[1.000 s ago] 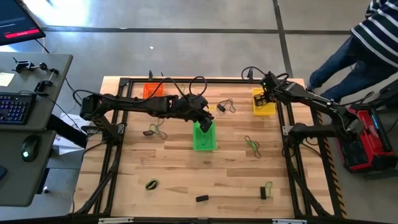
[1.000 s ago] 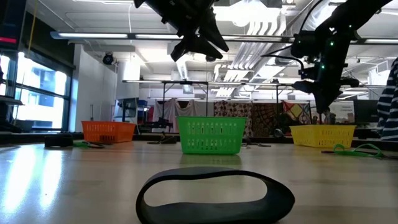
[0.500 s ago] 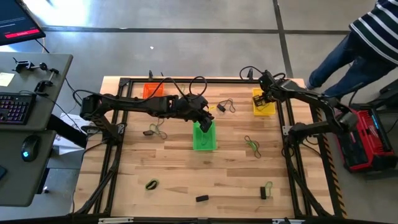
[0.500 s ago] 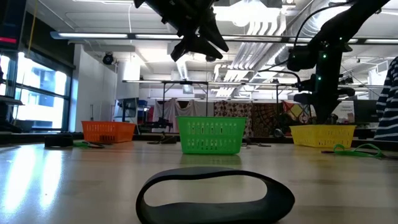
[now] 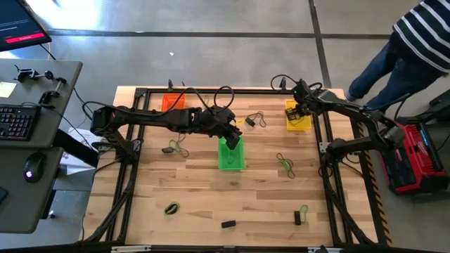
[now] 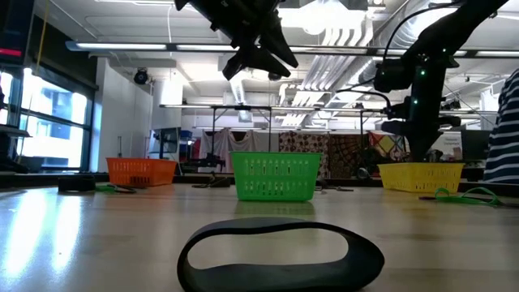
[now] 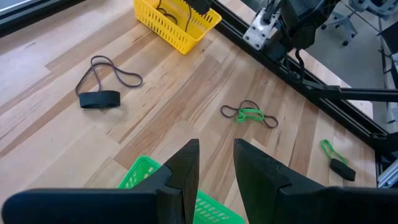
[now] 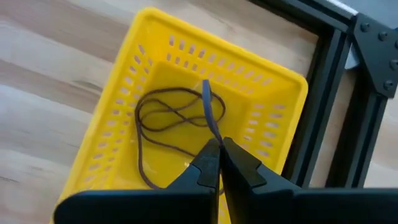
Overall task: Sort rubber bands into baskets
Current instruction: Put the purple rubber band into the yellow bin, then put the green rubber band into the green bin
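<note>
My right gripper (image 8: 219,144) is over the yellow basket (image 8: 118,130), at the table's far right (image 5: 298,117), shut on a thin dark rubber band (image 8: 168,121) whose loops lie on the basket's floor. My left gripper (image 7: 216,155) hangs open and empty above the green basket (image 5: 230,156) at mid-table; in the low view it (image 6: 259,65) is well above the basket's rim (image 6: 274,156). The orange basket (image 5: 172,102) stands at the far left. Loose bands lie on the table, among them a dark one (image 5: 254,119) and a green-and-dark one (image 5: 285,163). My right gripper pinches one strand of the dark band (image 8: 208,109) between its two fingertips, coming from above and pointing down into the yellow basket. The strand rises from the loops to the fingertips. The rest of the band rests on the basket's floor.
More bands lie near the left (image 5: 174,146), near-left (image 5: 171,208), near-middle (image 5: 228,224) and near-right (image 5: 300,214). A black band (image 6: 280,255) lies close to the low camera. A black frame (image 5: 325,140) borders the table. A person in a striped top (image 5: 422,35) stands beyond the far right corner.
My right gripper has shifted a little down and toward the table's left over the yellow basket, and is still moving. The person at the far right has moved.
</note>
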Controlling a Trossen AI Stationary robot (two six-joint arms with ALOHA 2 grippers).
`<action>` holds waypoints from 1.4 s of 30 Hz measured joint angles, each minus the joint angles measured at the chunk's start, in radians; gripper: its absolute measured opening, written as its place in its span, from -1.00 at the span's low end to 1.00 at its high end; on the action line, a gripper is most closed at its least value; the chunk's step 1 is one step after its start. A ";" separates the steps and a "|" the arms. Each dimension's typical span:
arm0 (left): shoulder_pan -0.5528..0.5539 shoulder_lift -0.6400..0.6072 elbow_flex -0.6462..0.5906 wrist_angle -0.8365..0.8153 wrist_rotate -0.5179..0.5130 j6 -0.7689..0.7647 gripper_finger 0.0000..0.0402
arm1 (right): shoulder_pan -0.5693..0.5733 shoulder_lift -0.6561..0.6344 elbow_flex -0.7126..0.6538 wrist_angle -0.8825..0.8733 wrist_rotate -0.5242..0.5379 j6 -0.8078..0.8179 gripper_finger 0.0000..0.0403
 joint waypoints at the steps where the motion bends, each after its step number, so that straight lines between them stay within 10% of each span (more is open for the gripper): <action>1: 0.000 0.000 0.000 0.000 0.000 0.000 -0.55 | -0.004 0.003 0.000 0.012 -0.006 -0.008 -1.00; 16: 0.000 0.000 0.000 0.021 -0.003 0.000 -0.55 | -0.046 0.109 0.000 0.057 -0.104 -0.032 -0.98; 28: 0.014 0.005 0.000 0.023 -0.018 0.028 -0.55 | -0.045 0.109 0.000 -0.008 -0.121 0.130 -0.32; 42: 0.047 0.020 -0.002 0.030 -0.154 0.180 -0.55 | -0.044 0.029 0.000 -0.013 -0.215 0.045 -0.29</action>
